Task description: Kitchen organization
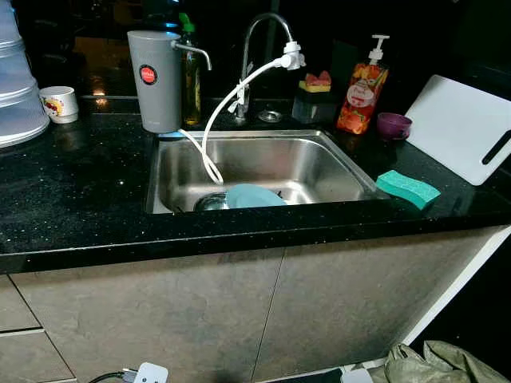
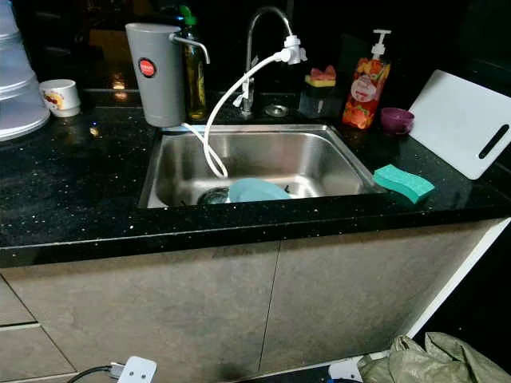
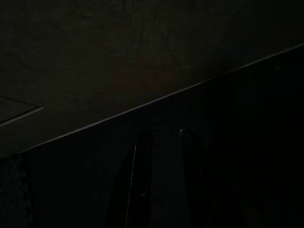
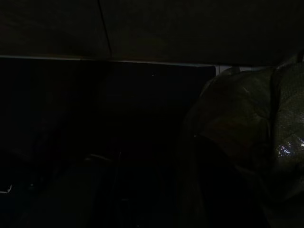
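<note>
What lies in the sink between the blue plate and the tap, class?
The white hose hangs from the tap's spout into the steel sink, looping back up to the grey water filter. Nothing else visible lies between them.

Both my arms hang idle in deep shade. My left hand (image 3: 164,180) shows faintly as two dark fingers; my right hand is too dark to make out.
</note>
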You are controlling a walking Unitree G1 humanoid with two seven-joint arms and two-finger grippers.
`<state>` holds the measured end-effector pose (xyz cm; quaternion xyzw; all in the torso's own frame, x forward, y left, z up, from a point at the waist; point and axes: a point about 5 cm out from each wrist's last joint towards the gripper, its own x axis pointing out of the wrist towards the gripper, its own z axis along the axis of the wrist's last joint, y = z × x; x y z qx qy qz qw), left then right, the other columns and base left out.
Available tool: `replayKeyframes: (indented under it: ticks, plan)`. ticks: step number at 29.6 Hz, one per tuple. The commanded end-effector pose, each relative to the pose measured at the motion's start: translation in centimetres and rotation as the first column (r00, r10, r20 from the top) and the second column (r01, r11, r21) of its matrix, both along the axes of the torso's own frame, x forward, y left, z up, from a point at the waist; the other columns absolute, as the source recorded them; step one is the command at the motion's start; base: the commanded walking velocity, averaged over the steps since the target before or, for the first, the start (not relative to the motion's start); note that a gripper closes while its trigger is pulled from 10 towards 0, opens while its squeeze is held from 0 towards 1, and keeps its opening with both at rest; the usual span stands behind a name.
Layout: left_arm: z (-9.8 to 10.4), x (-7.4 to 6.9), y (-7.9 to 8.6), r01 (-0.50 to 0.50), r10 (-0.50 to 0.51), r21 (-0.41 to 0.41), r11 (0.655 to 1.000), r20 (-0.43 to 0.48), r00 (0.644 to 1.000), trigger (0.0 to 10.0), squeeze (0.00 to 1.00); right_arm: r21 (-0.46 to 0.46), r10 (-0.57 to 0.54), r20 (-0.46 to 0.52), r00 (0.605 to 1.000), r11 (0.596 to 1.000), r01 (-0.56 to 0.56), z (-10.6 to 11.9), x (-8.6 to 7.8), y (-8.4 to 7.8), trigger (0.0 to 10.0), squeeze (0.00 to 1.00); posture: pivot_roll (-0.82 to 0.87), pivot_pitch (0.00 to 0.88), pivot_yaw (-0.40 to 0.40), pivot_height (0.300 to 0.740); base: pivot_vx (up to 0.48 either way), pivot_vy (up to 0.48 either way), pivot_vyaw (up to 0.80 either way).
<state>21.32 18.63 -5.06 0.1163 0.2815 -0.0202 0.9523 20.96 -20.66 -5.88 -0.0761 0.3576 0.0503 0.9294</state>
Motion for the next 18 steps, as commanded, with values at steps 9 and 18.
replayKeyframes:
  ticks: [9,18]
  plan:
    - [-0.34,-0.41,-0.20,0.008,-0.008,-0.002,1.000,-0.016,1.000,10.0,0.00,-0.001,-0.013,-0.025,1.000,1.000,0.013,-0.47,-0.83,-0.19,10.0,0.00,0.00,0.115,-0.075,0.740,0.000,0.000,0.00]
    - [-0.35,-0.41,-0.18,0.009,-0.009,0.000,1.000,-0.016,1.000,10.0,0.00,-0.001,-0.013,-0.025,1.000,1.000,0.013,-0.48,-0.85,-0.14,10.0,0.00,0.00,0.115,-0.073,0.740,0.000,0.000,0.00]
